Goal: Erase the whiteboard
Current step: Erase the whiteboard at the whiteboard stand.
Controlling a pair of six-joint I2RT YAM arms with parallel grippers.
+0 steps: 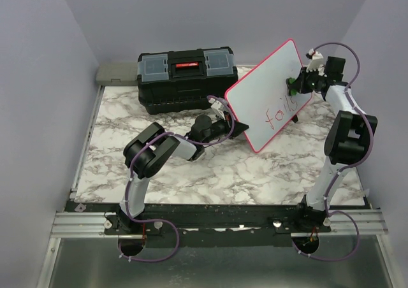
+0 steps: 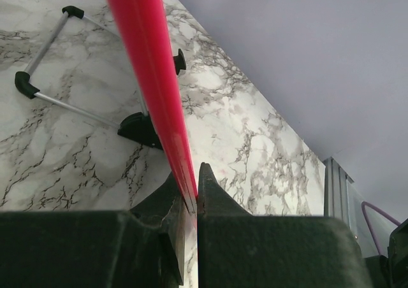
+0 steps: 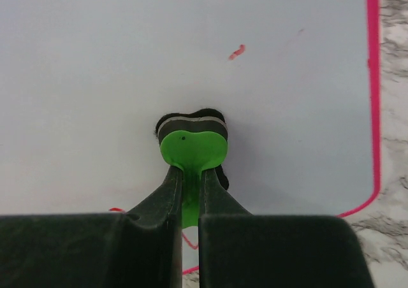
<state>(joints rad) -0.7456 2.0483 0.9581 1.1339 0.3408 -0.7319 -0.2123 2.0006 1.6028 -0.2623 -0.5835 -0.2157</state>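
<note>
Pinching the whiteboard [image 1: 264, 87] rim is the left gripper [image 2: 190, 202], jaws clamped; the right gripper [image 3: 189, 195] clamps a green eraser [image 3: 193, 149] at the board's 2 o'clock.

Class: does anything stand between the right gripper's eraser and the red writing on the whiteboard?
Nothing visible does: only bare whiteboard lies between the eraser, shut in the right gripper, and the red writing lower down.

The whiteboard [image 1: 264, 90] stands tilted on the worktop [image 1: 210, 167] toward one o'clock, with the toolbox [image 1: 186, 79] at eleven o'clock. The left tool [image 2: 191, 187] pinches the board's seven-o'clock edge. The right tool [image 3: 191, 181] presses an eraser [image 3: 192, 149] against its face.
</note>
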